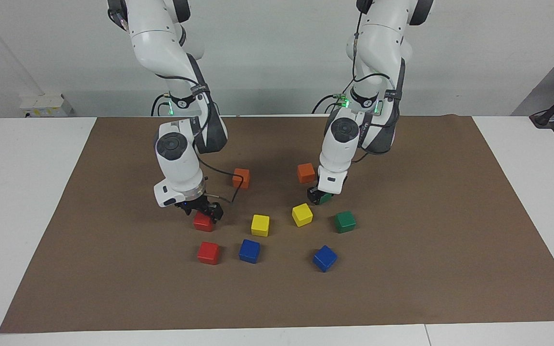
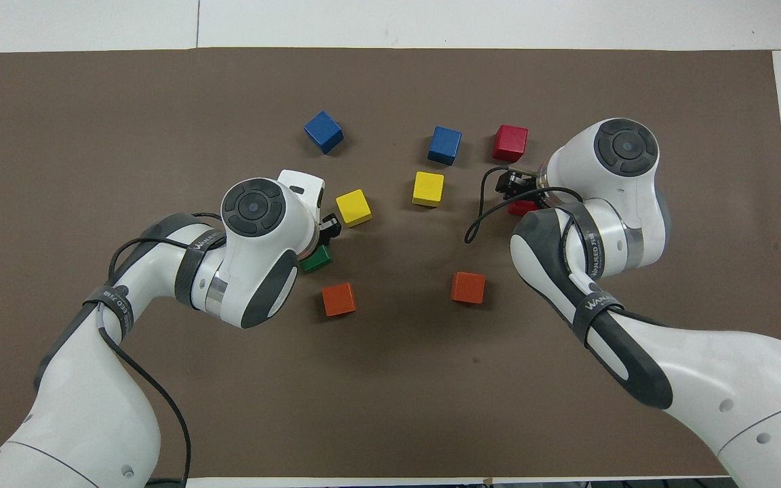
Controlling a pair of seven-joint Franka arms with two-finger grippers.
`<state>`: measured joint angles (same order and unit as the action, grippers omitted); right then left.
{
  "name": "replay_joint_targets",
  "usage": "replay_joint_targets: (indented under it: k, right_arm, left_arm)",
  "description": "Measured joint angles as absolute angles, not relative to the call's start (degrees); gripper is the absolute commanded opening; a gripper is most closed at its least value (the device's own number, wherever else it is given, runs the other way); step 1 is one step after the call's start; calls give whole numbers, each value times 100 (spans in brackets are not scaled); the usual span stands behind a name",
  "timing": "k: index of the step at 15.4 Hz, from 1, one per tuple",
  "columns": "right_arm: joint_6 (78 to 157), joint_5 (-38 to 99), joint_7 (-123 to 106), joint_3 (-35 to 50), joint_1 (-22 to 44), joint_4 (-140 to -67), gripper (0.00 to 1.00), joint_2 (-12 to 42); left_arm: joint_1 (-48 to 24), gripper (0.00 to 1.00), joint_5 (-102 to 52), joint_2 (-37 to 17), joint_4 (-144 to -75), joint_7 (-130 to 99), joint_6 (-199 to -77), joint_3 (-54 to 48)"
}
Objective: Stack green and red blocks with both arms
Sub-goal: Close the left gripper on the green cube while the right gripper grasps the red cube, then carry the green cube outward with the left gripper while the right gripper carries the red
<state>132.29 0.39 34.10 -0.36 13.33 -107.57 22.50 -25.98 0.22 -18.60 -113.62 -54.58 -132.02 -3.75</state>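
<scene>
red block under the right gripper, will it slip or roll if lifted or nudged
Likely rigid: the red block keeps crisp cube edges. Its glossy faces hint it could slip in a loose grip. It lies flat on the brown mat, so a nudge should slide it, not roll it.

cubes (image 1: 259,225) on mat (image 1: 450,269), seemingly none stacked

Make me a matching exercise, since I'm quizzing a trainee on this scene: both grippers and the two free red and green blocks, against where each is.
Things:
1. left gripper
2. right gripper
3. farther red block
4. farther green block

Places:
A. toward the right arm's end, beside a blue block
B. at the nearer green block
C. the block closest to the left arm's end of the table
D. at the nearer red block

Pairs: 1-B, 2-D, 3-A, 4-C.
</scene>
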Motion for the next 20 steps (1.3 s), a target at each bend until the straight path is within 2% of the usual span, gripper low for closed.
replay_joint_targets:
  k: [2, 3, 7, 11, 14, 17, 20]
  right_arm:
    - [13303, 38, 3410, -36, 1333, -10756, 29, 2302]
    - [13327, 38, 3410, -36, 1333, -10756, 3, 2318]
    - [13338, 38, 3412, -37, 1333, -10753, 0, 2325]
    - [13265, 1, 3301, -73, 1283, -10678, 0, 2316]
    - [13002, -24, 2296, -102, 953, -10622, 0, 2139]
    - [12818, -26, 882, -118, 293, -10799, 0, 1765]
    - [13291, -26, -102, -124, -291, -11375, 0, 1529]
  left_arm:
    - [-2484, 0, 35, -1702, -11234, -5107, -12726, -304]
    - [-2302, 0, 41, -1545, -11150, -4732, -12390, -283]
    - [-924, 0, 60, -1005, -10740, -2376, -11410, -215]
    - [374, 0, 43, -1185, -10669, -39, -11909, -196]
    - [490, 0, 43, -1632, -10678, 148, -12436, -232]
    - [504, 0, 43, -1928, -10678, 145, -12643, -244]
    - [520, 0, 43, -1997, -10731, 145, -12881, -242]
